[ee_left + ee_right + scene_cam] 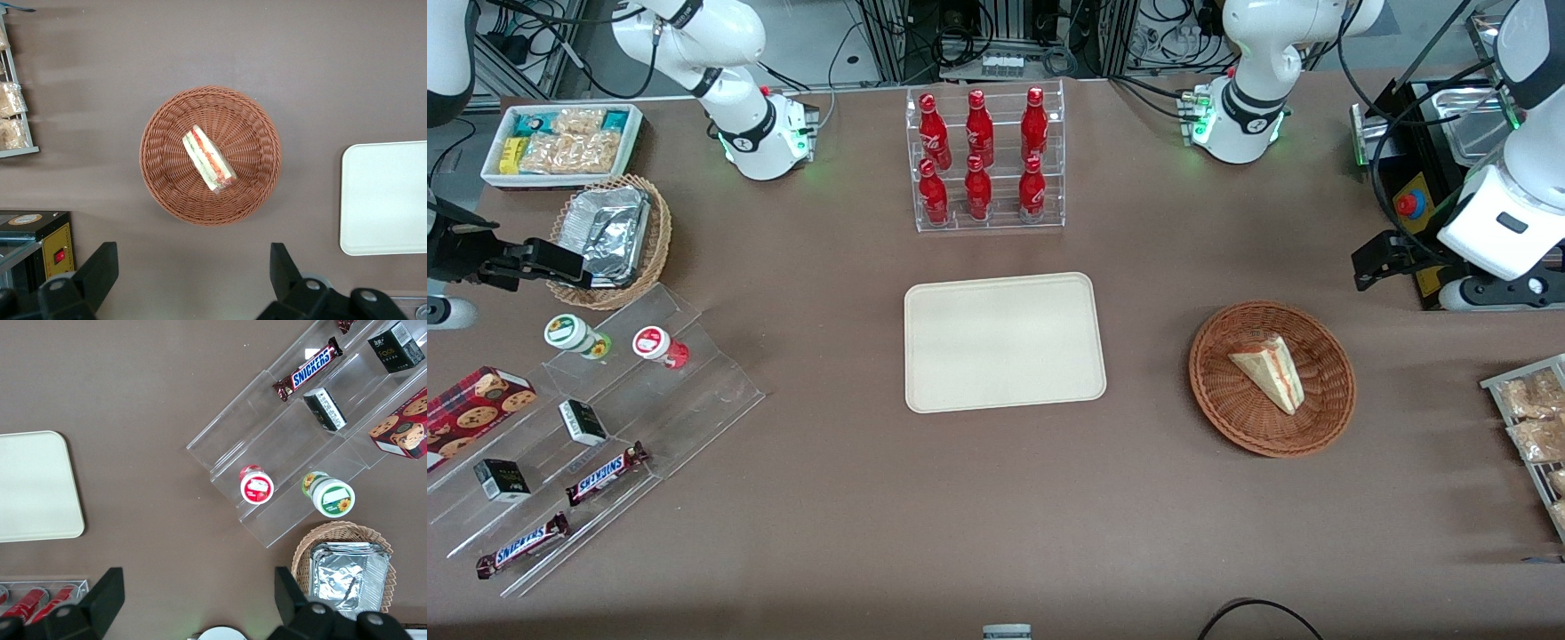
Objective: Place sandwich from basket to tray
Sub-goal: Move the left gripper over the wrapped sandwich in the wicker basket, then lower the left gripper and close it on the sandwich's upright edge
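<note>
The small triangular sandwich wedge of pale cream bread [1272,372] [209,159], with red and green filling exposed along one edge, is seen lying in the round, shallow, reddish-brown woven wicker basket [1325,404] [160,173]. The basket is set on the brown tabletop [996,516] toward the working arm's end. The flat cream-beige rectangular tray with rounded corners and a low rim [1089,333] [383,197] [33,487] is placed at mid-tabletop, well apart from the basket, and is shown bare. The black two-finger gripper [1383,260] [193,277] is held above the tabletop, near the basket and farther from the front camera than it; its jaws are spread wide apart and nothing is held between them. A clear acrylic rack of six red bottles [985,160] is recorded farther from the front camera than the tray.
</note>
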`<move>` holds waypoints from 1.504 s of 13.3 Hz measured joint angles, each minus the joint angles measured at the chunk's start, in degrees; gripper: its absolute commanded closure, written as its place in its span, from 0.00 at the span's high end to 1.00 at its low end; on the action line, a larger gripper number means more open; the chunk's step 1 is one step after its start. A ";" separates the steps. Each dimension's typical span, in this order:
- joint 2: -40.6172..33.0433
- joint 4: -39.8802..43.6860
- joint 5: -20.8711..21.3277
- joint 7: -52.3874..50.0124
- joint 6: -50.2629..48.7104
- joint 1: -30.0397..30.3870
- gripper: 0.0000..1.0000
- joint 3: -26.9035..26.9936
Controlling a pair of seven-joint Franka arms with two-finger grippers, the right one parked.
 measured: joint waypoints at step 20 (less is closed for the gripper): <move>2.48 -29.12 0.07 -22.19 33.34 0.23 1.00 0.14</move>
